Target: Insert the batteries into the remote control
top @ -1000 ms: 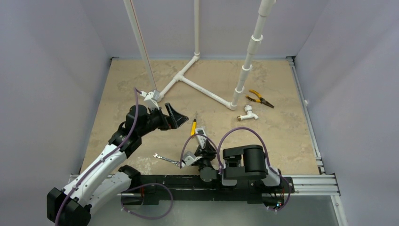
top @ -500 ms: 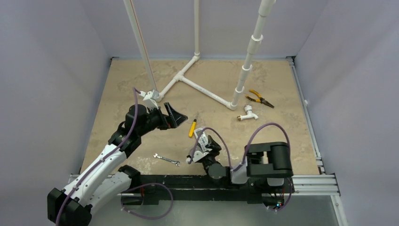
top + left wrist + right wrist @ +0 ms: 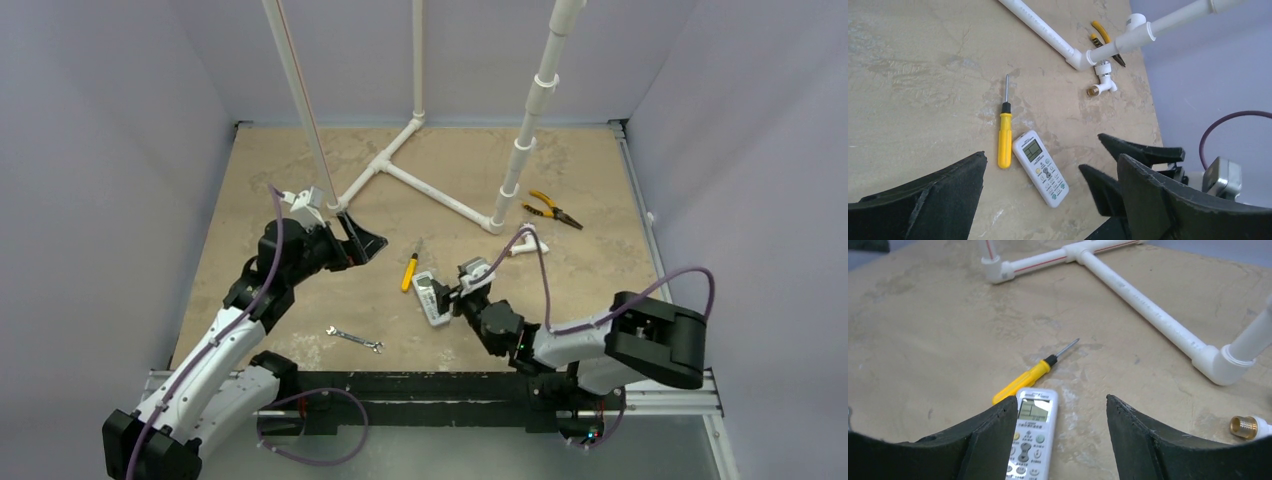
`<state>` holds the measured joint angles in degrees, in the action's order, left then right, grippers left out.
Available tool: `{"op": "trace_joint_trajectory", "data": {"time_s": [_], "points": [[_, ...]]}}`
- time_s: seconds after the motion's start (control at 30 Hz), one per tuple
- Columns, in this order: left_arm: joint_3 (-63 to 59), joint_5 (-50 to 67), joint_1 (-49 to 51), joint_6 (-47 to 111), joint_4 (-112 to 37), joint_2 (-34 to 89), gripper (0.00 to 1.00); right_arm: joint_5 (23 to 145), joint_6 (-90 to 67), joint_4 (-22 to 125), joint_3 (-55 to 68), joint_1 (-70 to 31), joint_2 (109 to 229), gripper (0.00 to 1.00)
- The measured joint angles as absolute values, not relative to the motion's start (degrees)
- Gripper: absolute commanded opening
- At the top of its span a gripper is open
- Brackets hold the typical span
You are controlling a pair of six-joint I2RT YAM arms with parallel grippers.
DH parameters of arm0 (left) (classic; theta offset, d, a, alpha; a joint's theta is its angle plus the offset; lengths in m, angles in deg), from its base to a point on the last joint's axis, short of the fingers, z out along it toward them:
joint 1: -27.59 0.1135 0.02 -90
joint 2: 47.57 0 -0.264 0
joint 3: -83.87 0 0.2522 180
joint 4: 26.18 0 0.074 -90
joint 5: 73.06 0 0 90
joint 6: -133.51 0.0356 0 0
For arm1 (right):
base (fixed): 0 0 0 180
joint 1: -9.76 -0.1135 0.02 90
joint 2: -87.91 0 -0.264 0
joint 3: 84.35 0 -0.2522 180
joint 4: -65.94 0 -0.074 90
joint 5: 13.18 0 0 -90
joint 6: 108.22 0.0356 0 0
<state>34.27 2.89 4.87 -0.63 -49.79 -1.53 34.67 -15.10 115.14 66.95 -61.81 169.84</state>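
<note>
The white remote control lies face up on the tan table beside a yellow-handled screwdriver. My right gripper is open and empty, low over the table at the remote's right side. In the right wrist view the remote sits against my left finger, with the gap mostly over bare table. My left gripper is open and empty, raised to the remote's upper left. Its wrist view shows the remote and the right gripper's fingers. No batteries show in any view.
A silver wrench lies near the front edge. A white PVC pipe frame stands across the back. Yellow-handled pliers and a white tap fitting with a brass end lie at the right.
My right arm has raised its gripper a little and turned it, keeping it near the remote. My left gripper has shifted slightly left and back.
</note>
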Motion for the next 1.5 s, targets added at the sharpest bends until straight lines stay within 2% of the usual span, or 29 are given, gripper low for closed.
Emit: {"op": "trace_joint_trajectory", "data": {"time_s": [0.33, 0.63, 0.87, 1.3, 1.33, 1.37, 1.4, 1.5], "points": [[34.2, 6.8, 6.5, -0.3, -54.2, -3.5, 1.0, 47.9, 7.1, 107.6, 75.3, -40.4, 150.6, 0.64], [37.1, 11.9, 7.0, 0.3, -57.7, -8.0, 1.0, 61.9, 18.6, 94.4, 80.8, -28.6, 133.8, 0.64], [39.8, 15.9, 6.9, 1.1, -60.5, -8.9, 1.0, 73.3, 19.2, 88.5, 80.3, -23.7, 134.9, 0.63], [42.3, 22.3, 6.9, 1.8, -61.0, -12.1, 1.0, 66.8, 11.9, 77.1, 74.7, -23.2, 137.4, 0.64], [42.4, 22.5, 7.0, 1.8, -60.9, -12.1, 1.0, 66.2, 11.5, 76.7, 74.7, -23.2, 137.2, 0.66], [42.4, 22.6, 7.0, 1.8, -60.9, -12.1, 1.0, 65.6, 11.1, 76.4, 74.7, -23.2, 137.1, 0.76], [42.4, 22.7, 7.0, 1.8, -60.9, -12.2, 1.0, 65.1, 11.0, 76.1, 74.7, -23.2, 136.9, 0.83], [42.4, 23.0, 7.0, 1.8, -60.7, -12.5, 1.0, 62.0, 10.1, 75.3, 74.7, -23.2, 136.3, 0.92]]}}
